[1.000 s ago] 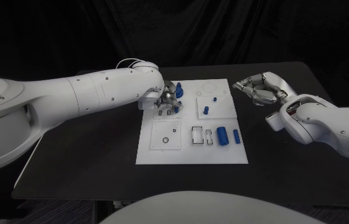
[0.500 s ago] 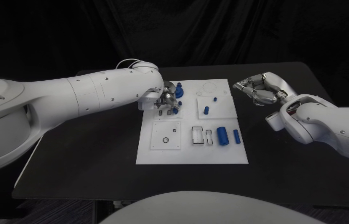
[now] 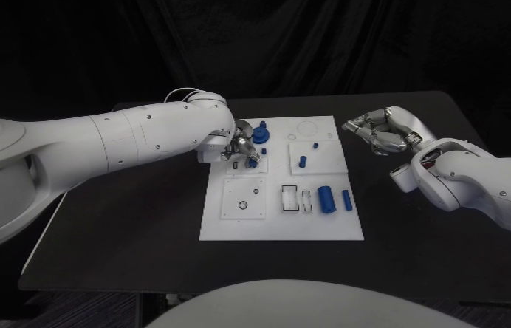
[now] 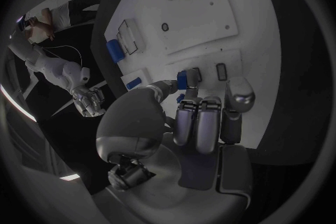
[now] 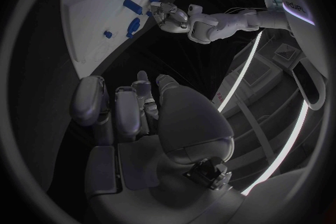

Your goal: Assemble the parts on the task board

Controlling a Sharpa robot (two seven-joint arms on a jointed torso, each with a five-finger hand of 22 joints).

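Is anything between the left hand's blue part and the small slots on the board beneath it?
Nothing visible. The left hand pinches a blue part just beside two bare slots on the task board.

Task board (image 3: 279, 226): white plate with thin dark outlines marking its recesses. Parts: blue, including two blue cylinders (image 3: 325, 198) lying side by side and a small blue piece (image 3: 303, 162). Table (image 3: 128, 224): black. Left hand (image 3: 241, 148) and right hand (image 3: 375, 131): silver metal. Both arms: white. Backdrop: black cloth.
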